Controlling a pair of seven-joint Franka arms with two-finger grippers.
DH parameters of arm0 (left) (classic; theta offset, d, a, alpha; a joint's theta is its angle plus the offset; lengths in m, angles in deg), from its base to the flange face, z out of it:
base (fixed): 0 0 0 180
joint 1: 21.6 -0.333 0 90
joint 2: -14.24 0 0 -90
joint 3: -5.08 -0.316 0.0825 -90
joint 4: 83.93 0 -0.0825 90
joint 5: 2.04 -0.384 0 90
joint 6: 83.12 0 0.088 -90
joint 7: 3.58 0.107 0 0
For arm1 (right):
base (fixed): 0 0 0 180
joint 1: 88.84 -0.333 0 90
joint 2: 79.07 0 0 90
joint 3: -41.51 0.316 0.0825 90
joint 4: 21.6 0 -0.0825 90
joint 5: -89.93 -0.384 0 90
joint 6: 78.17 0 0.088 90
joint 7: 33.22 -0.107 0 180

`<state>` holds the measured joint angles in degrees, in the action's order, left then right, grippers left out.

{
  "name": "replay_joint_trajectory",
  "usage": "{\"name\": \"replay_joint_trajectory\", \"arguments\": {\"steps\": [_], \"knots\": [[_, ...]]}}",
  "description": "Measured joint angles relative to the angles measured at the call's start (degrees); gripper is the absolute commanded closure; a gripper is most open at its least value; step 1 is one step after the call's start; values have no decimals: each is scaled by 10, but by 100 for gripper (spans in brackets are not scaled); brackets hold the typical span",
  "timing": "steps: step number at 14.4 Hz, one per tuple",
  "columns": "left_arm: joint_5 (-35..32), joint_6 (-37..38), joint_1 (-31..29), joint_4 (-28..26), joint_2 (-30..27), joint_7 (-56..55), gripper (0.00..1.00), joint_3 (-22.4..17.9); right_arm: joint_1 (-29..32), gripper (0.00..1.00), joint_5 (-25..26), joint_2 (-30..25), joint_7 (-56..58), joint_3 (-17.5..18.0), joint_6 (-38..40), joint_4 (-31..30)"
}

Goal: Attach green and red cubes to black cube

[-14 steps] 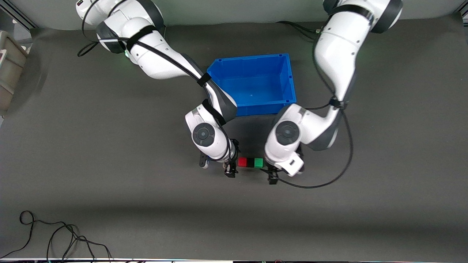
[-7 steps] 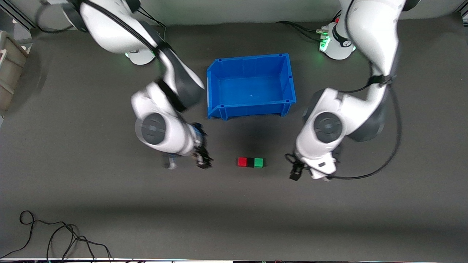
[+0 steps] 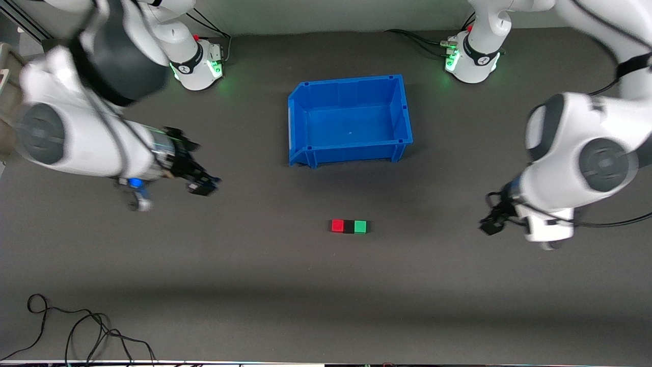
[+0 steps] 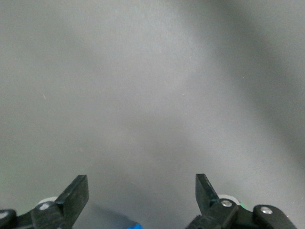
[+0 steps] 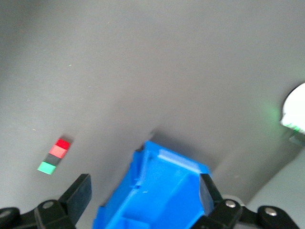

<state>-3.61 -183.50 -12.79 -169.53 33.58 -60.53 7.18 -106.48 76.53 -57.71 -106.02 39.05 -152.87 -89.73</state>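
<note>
The dark grey mat (image 3: 326, 285) covered the whole table. The open blue plastic bin (image 3: 300, 122) stood on it between the two arms, farther from the front camera than the cubes.

The right arm's black two-finger gripper (image 3: 201, 182) hung over the mat toward the right arm's end of the table, well apart from the cubes. Its jaws stood wide and held nothing; in the right wrist view (image 5: 143, 195) the bin and the cube row lay ahead of them.

The left arm's black two-finger gripper (image 3: 493, 223) hung over the mat toward the left arm's end, also well apart from the row. Its jaws stood wide and empty in the left wrist view (image 4: 141, 193), only bare mat between them.

The small red cube (image 3: 337, 226), the small matte black cube (image 3: 348, 227) and the small green cube (image 3: 360, 227) lay in one row, touching, the black one between. The red one was nearer the right gripper.
</note>
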Motion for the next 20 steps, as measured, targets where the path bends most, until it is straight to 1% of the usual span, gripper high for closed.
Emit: {"name": "replay_joint_trajectory", "arguments": {"steps": [2, 4, 7, 9, 11, 13, 15, 18, 19, 20], "knots": [[0, -6, -21, -42, -42, 79, 0, -1, 10, 0, 0, -35, 84, -29, 18, -24], [0, -7, -48, -77, -83, 133, 0, -1, 11, 0, 1, -72, 182, -63, 24, -54], [0, 20, -81, -99, -122, 243, 0, -2, 12, 0, 7, -120, 354, -116, 28, -101], [0, 47, -87, -100, -133, 317, 0, -2, 12, 0, 28, -134, 470, -141, 28, -118], [0, 55, -88, -98, -136, 352, 0, -2, 11, 0, 58, -137, 540, -144, 24, -123], [1, 55, -88, -95, -136, 362, 0, -2, 5, 0, 68, -137, 580, -142, 1, -125], [1, 57, -89, -79, -136, 375, 0, -1, -5, 0, 73, -137, 609, -140, -28, -127], [1, 81, -89, -45, -134, 435, 0, -1, -18, 0, 86, -137, 631, -140, -69, -136], [1, 96, -89, -37, -134, 443, 7, -1, -20, 0, 91, -137, 637, -140, -80, -139], [1, 109, -89, -31, -136, 448, 10, 0, -20, 0, 92, -138, 646, -140, -89, -143]]}}
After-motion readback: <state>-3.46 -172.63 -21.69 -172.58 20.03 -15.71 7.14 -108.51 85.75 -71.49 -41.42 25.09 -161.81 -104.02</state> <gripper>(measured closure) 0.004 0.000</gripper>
